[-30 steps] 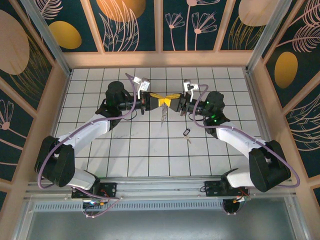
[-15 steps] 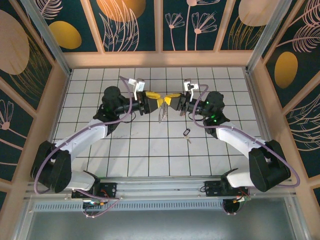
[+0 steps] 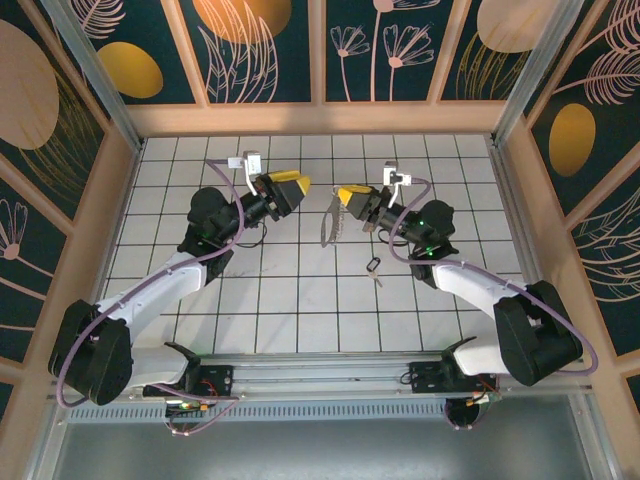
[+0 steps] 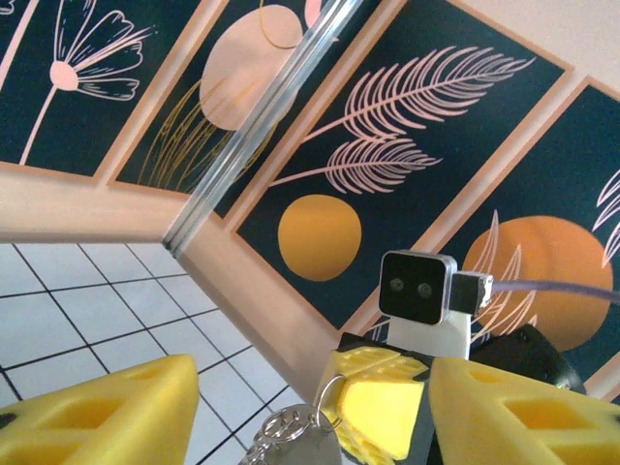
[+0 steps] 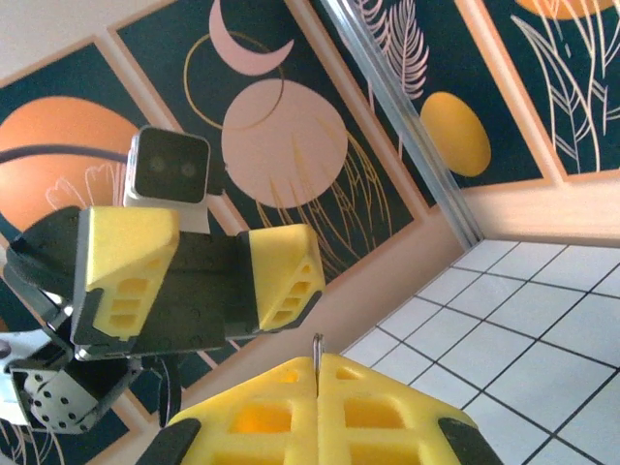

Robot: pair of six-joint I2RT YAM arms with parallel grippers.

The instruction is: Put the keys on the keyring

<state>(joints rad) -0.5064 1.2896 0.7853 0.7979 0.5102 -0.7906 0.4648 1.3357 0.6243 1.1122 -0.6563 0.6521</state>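
Note:
The keyring (image 3: 329, 226) is a pale silvery loop with jagged pieces, hanging off the floor below my right gripper (image 3: 346, 195), which is shut on its upper edge. In the right wrist view, only a thin wire of the keyring (image 5: 316, 347) sticks out between the closed yellow fingers (image 5: 262, 412). My left gripper (image 3: 291, 185) stands open, apart from the ring on its right. The left wrist view shows the keyring (image 4: 298, 438) hanging from the right gripper (image 4: 383, 412), beyond my own spread fingers (image 4: 107, 417). A black-headed key (image 3: 373, 267) lies on the tiles, near the right arm.
A white tiled floor (image 3: 250, 300) is enclosed by wooden walls with dark floral panels (image 3: 380, 50). A metal post (image 3: 525, 90) stands in the far right corner. Both arm bases sit at the near edge.
The left gripper has let go of the keyring, opened and drawn back to the left. The right gripper keeps hold of the ring, which now hangs from it alone.

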